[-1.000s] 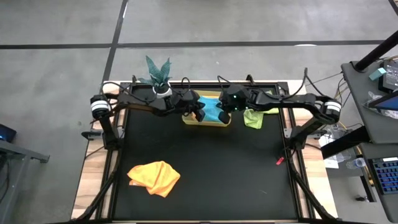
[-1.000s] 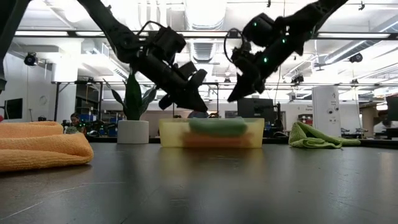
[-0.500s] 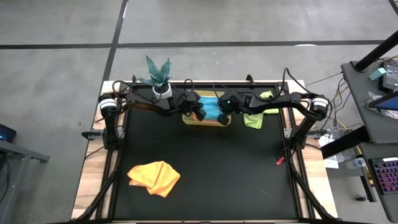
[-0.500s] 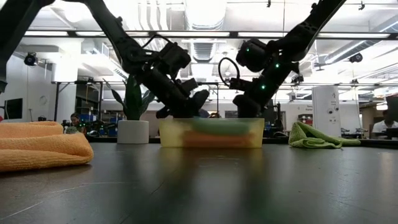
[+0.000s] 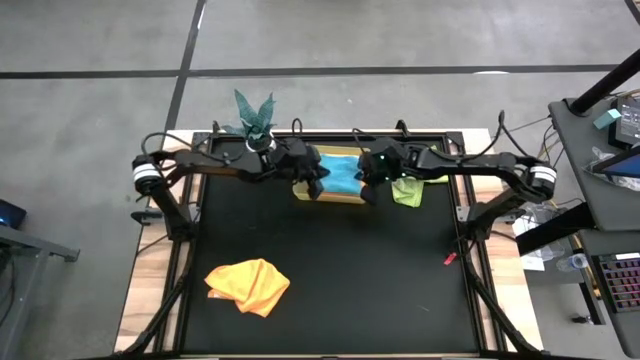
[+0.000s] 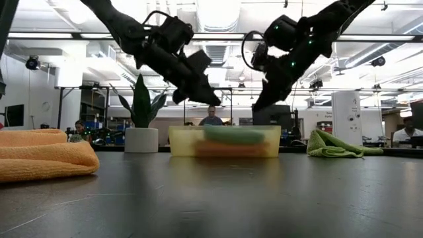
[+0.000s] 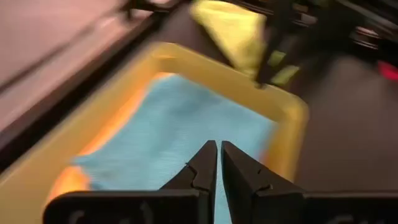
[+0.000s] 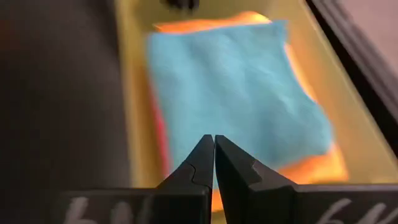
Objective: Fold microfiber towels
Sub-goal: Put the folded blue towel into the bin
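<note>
Both end effectors shut, empty, raised over the yellow bin (image 5: 330, 193) at bench rear: left end effector (image 5: 318, 189), right end effector (image 5: 368, 194). Teal towel (image 5: 343, 174) directly below, between them, atop the stack. Lime towel (image 5: 408, 191) just beside right end effector; crumpled orange towel (image 5: 248, 285) well apart, front-left, nearer left arm.

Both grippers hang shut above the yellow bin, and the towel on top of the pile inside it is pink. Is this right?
Not quite. The top towel in the bin is the teal blue towel, as the right wrist view shows. The rest stands: the left gripper and right gripper hang shut above it.
</note>
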Robot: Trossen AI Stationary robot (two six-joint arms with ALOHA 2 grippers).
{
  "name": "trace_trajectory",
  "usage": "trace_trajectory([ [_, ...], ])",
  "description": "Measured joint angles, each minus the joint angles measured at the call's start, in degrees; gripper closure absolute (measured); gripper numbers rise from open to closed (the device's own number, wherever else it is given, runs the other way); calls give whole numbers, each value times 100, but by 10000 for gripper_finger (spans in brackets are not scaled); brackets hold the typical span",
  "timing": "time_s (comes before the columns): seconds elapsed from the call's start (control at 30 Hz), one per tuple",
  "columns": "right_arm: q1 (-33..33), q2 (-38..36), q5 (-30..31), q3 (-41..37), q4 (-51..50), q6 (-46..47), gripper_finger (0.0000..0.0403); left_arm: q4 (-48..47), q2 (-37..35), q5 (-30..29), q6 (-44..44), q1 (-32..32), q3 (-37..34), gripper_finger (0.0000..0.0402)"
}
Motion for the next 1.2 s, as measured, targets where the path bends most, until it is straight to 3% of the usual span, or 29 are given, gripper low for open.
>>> trace_trajectory([
  [0.13, 3, 6, -432, -10, 119, 162, 394, -192, 5, 609, 137, 4, -26, 393],
  [0.6, 0, 1118, -390, -31, 992, 586, 394, -298, 173, 634, 115, 9, -230, 393],
  [0.87, 1, 1231, -382, -35, 985, 559, 394, -46, 642, 632, 106, -20, -250, 393],
  [1.2, 0, 1230, -382, -35, 822, 497, 394, -522, 697, 634, 89, -13, -177, 393],
])
